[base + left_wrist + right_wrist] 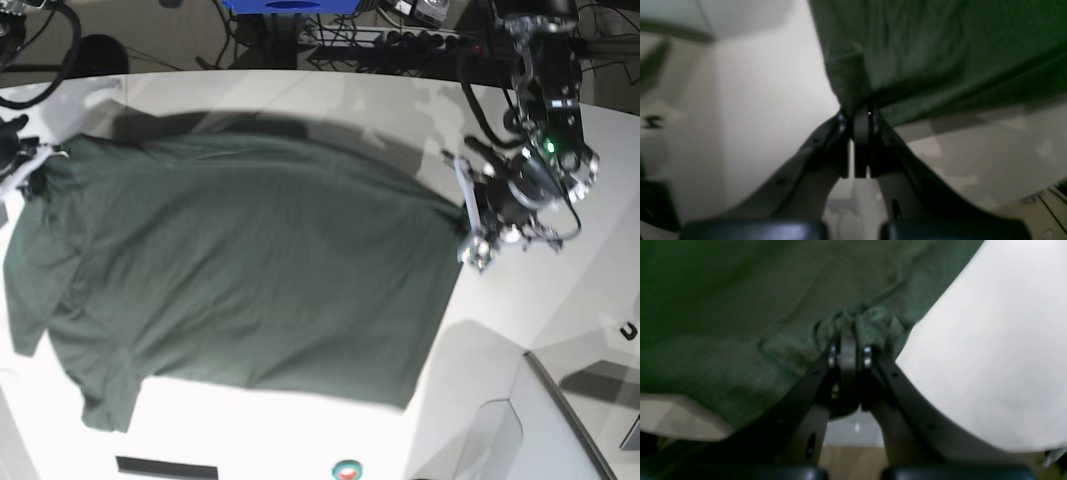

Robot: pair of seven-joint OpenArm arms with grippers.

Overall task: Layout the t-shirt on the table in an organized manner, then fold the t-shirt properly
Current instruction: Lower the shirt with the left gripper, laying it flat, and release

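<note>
The dark green t-shirt (240,270) is spread wide over the white table (300,100), its far edge lifted and casting a shadow behind it. At the shirt's right corner in the base view, my left gripper (464,208) is shut on the fabric; the left wrist view shows its jaws (862,111) pinched on a bunched edge of the t-shirt (940,50). My right gripper (32,165) holds the left corner. Up close, the right gripper (848,336) is shut on gathered cloth of the t-shirt (740,340). A sleeve hangs down at the left.
Cables and a blue object (290,5) lie beyond the table's curved far edge. A dark seam line (570,410) crosses the near right of the tabletop. A black strip (165,466) and a round sticker (347,468) sit at the front edge.
</note>
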